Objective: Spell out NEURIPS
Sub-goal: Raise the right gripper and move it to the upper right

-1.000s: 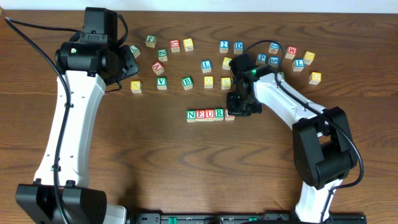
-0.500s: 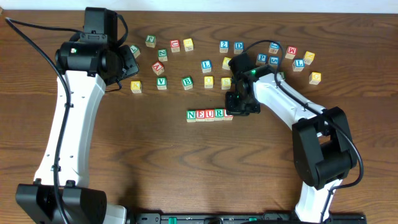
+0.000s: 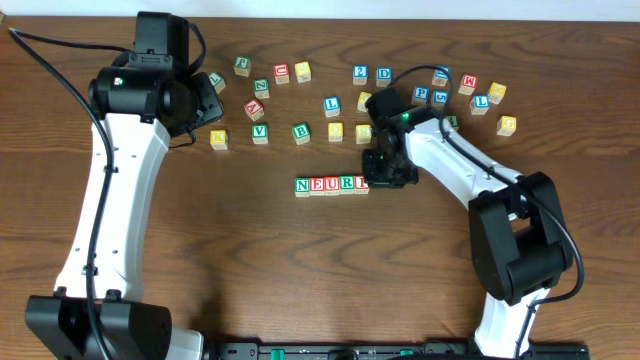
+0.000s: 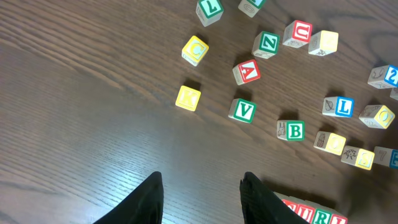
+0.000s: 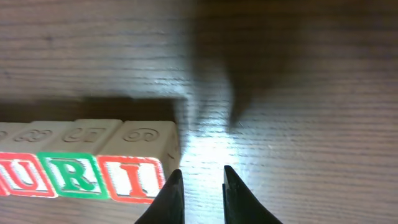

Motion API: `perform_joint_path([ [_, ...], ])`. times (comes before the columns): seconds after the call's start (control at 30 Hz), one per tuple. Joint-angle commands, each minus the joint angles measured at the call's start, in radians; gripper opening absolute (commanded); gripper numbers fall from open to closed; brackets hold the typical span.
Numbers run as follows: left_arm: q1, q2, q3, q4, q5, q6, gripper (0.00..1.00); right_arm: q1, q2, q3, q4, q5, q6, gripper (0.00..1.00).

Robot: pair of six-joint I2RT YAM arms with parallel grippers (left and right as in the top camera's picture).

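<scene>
Brown wood-grain table [image 3: 250,270] shows in every view, with a white surface beyond its far edge from overhead.

In the right wrist view, the right gripper [image 5: 200,198] points down at bare wood low in the frame. Its fingers are set narrowly apart with nothing between them. Just left of the left finger sits the I block [image 5: 138,173], close enough that I cannot tell whether they touch. The I block closes a tight row, with the R block [image 5: 74,174] against it and the U block [image 5: 18,177] beyond that.

From overhead the row [image 3: 332,185] lies at centre frame and reads N, E, U, R, I from left to right, straight and without visible gaps.

The left gripper [image 4: 202,199] hangs at the bottom of its own view, fingers partly open and empty, well apart from the row, whose end just shows in the lower right corner. Loose blocks are scattered across the upper half of the overhead frame. Among them are a green V block [image 4: 242,111] and a green B block [image 4: 291,130].

By my reckoning five of the seven letters are placed. P and S are left to fetch and set to the right of I. A blue-lettered block [image 3: 421,95] in the upper right cluster may be the P, but it is too small to read with confidence. I cannot pick out an S.
</scene>
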Motion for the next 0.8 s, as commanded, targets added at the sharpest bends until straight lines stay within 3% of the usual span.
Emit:
perform_joint_path([
  [0.0, 0.004, 0.01, 0.001, -0.006, -0.013, 0.017, 0.4, -0.038, -0.021, 0.052, -0.03, 0.061, 0.003, 0.17],
  [0.2, 0.004, 0.01, 0.001, -0.002, -0.013, 0.017, 0.4, -0.086, -0.039, 0.181, -0.116, 0.092, -0.065, 0.22],
  [0.77, 0.004, 0.01, 0.001, -0.002, -0.013, 0.017, 0.41, -0.095, -0.039, 0.51, -0.28, 0.085, -0.129, 0.5],
])
